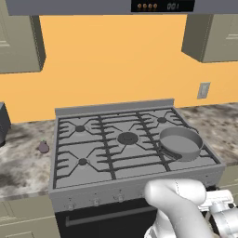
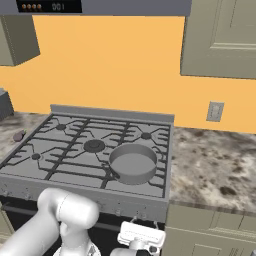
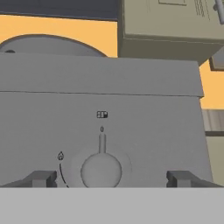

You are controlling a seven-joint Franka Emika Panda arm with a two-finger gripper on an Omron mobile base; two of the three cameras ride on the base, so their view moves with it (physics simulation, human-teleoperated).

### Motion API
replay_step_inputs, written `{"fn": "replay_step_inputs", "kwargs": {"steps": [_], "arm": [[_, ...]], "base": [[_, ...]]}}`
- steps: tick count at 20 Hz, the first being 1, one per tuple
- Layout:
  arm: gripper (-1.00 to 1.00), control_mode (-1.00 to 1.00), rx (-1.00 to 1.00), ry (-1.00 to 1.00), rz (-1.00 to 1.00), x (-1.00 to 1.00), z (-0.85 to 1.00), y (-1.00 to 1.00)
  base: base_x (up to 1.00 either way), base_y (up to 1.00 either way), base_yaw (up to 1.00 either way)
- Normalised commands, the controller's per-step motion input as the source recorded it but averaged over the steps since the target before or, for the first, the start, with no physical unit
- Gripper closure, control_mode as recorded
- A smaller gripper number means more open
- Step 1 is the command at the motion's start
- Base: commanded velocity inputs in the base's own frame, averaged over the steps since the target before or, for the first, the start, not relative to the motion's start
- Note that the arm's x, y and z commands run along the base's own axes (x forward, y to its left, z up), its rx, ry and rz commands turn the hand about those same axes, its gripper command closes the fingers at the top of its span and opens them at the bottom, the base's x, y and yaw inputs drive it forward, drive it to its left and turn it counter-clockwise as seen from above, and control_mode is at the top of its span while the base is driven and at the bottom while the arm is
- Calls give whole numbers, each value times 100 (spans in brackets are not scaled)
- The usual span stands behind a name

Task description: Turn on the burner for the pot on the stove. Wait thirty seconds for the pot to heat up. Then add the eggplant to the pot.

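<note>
While the jaws [image 3: 109,178] are standing released, one fingertip either side of the knob [image 3: 101,169] pointing at 0, you are centring first, closing squarely, then rotating toward the flame mark; pot [image 3: 48,45] is sitting above, beyond the panel.

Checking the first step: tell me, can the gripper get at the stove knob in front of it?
Probably yes: the gripper looks open, its fingertips flanking the knob, nothing between them; the pointer sits at 0.
</note>
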Motion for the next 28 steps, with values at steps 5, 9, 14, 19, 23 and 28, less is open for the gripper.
{"fn": "replay_step_inputs", "kwargs": {"steps": [5,9,14,19,23,28], "arm": [[-100,-100,0,-2,0,-1,1,3],[-100,-100,0,-5,0,0,14,0],[100,-100,0,-1,0,0,5,0],[100,-100,0,0,0,5,0,1],[100,-100,0,0,0,15,0,2],[100,-100,-2,0,1,7,0,7]], "base": [[0,0,0],[0,0,0],[0,0,0],[0,0,0],[0,0,0],[0,0,0]]}}
